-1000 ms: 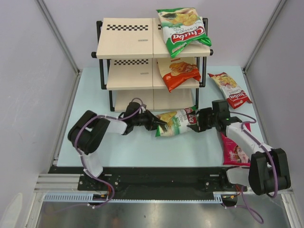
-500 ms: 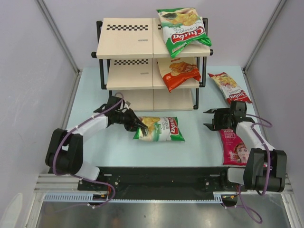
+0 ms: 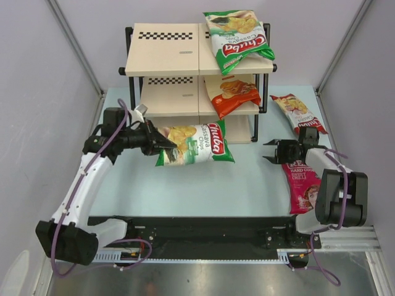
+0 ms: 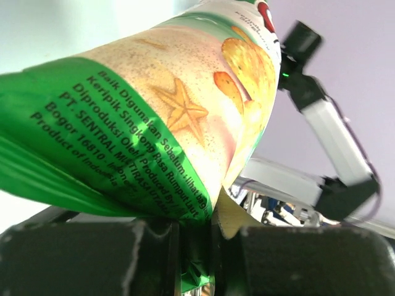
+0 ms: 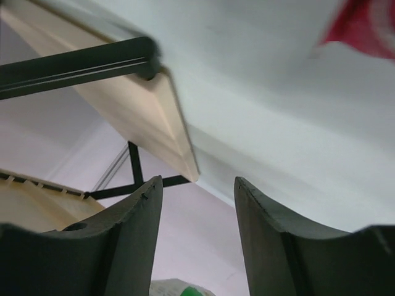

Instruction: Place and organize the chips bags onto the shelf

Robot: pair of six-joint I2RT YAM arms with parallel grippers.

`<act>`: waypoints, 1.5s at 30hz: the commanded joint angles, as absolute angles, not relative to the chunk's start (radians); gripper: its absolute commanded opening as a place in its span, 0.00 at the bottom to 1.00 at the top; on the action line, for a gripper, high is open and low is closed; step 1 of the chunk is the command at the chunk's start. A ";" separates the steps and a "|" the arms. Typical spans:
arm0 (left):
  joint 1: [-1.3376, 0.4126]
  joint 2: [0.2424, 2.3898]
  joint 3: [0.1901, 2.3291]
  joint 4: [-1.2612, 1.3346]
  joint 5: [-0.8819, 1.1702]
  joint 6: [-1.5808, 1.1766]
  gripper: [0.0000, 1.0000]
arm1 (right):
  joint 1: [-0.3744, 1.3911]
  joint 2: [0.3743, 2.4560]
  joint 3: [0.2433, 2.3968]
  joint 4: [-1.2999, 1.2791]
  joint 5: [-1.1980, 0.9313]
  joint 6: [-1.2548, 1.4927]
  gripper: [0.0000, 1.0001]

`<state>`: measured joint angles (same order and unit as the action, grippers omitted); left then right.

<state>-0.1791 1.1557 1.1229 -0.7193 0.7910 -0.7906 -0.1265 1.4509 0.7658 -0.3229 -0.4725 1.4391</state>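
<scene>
- Since the right gripper (image 3: 270,152) released and drew back, fingers spread and empty, the left gripper (image 3: 162,143) alone holds the green Chuba bag (image 3: 194,145), fingers clamped on its end seam.
- Bag now hangs off the worktop (image 3: 247,179), just before the shelf (image 3: 163,58): handover judged done.
- Left halves of its upper tiers lie bare; mind the front posts (image 3: 255,126).

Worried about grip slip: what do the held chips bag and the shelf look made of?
Chips bag: glossy printed plastic film, judging by sheen and creases. Shelf: matte beige boards, wood or laminate, unclear which; black tube frame, probably metal.
</scene>
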 commanded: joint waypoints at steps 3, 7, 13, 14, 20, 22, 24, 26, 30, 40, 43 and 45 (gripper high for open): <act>-0.081 1.092 1.231 -0.750 0.910 -0.801 0.00 | -0.103 1.511 0.893 -0.282 -0.522 1.416 0.56; -0.012 1.118 1.350 -0.880 0.971 -0.680 0.00 | -0.098 1.532 0.905 -0.287 -0.525 1.410 0.57; 0.084 1.114 1.453 -1.008 1.000 -0.595 0.00 | -0.106 1.514 0.908 -0.307 -0.519 1.391 0.58; 0.090 1.098 1.439 -0.973 1.053 -0.613 0.00 | -0.109 1.511 0.907 -0.316 -0.512 1.382 0.58; 0.095 1.060 1.391 -0.606 1.251 -0.842 0.00 | -0.112 1.519 0.907 -0.310 -0.508 1.388 0.59; 0.104 1.061 1.397 -0.580 1.281 -0.858 0.00 | -0.112 1.519 0.908 -0.302 -0.508 1.390 0.58; 0.127 1.069 1.419 -0.629 1.284 -0.812 0.00 | -0.110 1.523 0.907 -0.299 -0.508 1.393 0.59; 0.146 1.068 1.416 -0.609 1.296 -0.816 0.00 | -0.109 1.525 0.907 -0.298 -0.506 1.391 0.59; 0.152 1.075 1.398 -0.604 1.284 -0.812 0.00 | -0.107 1.522 0.905 -0.310 -0.505 1.385 0.59; 0.167 1.068 1.336 -0.805 1.056 -0.707 0.00 | -0.110 1.516 0.905 -0.330 -0.515 1.367 0.58; 0.167 1.010 1.212 -0.621 1.025 -0.833 0.00 | -0.110 1.523 0.907 -0.318 -0.518 1.374 0.58; 0.167 0.971 1.108 -0.464 0.991 -0.950 0.00 | -0.107 1.535 0.907 -0.284 -0.522 1.390 0.58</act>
